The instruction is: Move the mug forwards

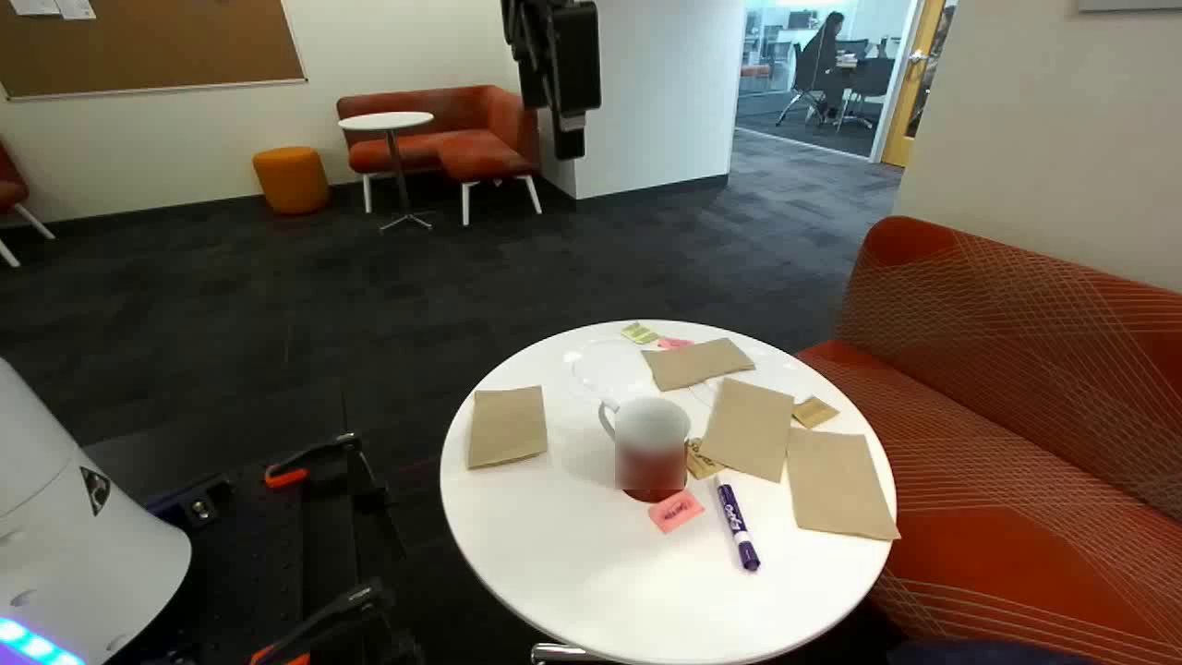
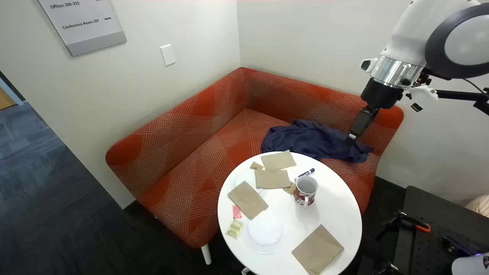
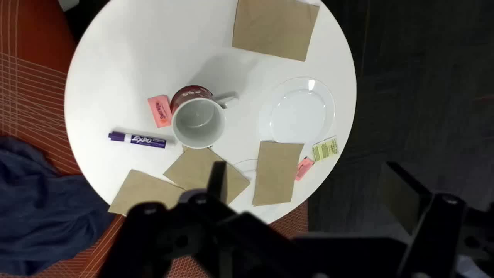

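Mug (image 3: 198,119) and gripper (image 3: 308,185) are well apart: the latter hangs higher than the white table (image 3: 115,85), its fingers (image 3: 217,179) spread wide with nothing between them, while the mug sits upright on the tabletop, close by the purple marker (image 3: 139,139) and a pink packet (image 3: 160,111). In the wrist view the mug lies off to one side of the gap, so a descent without correction would probably miss it, or bring a finger down on the rim and tip it. The handle (image 3: 227,98) juts toward the clear plate (image 3: 303,112); it could block a finger or swing the mug as the grip tightens. A low slide might sweep the marker along or ruck up the brown napkins (image 3: 278,173).

The mug is a straight-walled cylinder, probably glazed ceramic, maroon outside and whitish within. The plate looks like thin plastic, the napkins matte paper, the marker a smooth barrel apt to roll. In an exterior view the mug (image 1: 652,448) is smeared, so whether its base touches the packet cannot be told.
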Motion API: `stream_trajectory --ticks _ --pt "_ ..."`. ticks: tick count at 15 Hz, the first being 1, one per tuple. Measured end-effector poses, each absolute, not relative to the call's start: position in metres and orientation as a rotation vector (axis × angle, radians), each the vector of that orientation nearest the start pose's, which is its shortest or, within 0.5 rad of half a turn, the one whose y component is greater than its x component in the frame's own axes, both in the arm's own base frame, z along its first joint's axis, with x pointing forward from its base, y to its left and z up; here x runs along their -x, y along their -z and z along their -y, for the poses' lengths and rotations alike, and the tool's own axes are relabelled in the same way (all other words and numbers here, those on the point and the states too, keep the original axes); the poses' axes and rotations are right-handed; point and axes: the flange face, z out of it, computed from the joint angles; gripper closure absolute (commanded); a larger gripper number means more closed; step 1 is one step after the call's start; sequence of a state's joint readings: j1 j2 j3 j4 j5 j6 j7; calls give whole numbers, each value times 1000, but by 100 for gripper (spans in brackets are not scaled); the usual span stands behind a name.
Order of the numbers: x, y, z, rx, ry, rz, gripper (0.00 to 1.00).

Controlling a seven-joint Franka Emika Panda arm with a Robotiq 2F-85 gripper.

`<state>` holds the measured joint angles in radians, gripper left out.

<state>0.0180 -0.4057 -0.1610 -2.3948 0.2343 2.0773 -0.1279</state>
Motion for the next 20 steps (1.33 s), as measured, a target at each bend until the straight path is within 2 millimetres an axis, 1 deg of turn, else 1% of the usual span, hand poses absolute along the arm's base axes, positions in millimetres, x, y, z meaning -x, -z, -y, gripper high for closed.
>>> stream_trajectory --ticks 6,8,10,12,14,20 --pt "-430 -475 55 2879 163 -162 0" --pt "-432 -474 58 2914 185 -214 0" --pt "-435 -467 61 2971 247 -322 0" --pt "-434 -455 61 3017 273 -429 0" --pt "-431 -439 60 3049 256 -521 0" --pt "-419 -381 41 3105 136 -712 0"
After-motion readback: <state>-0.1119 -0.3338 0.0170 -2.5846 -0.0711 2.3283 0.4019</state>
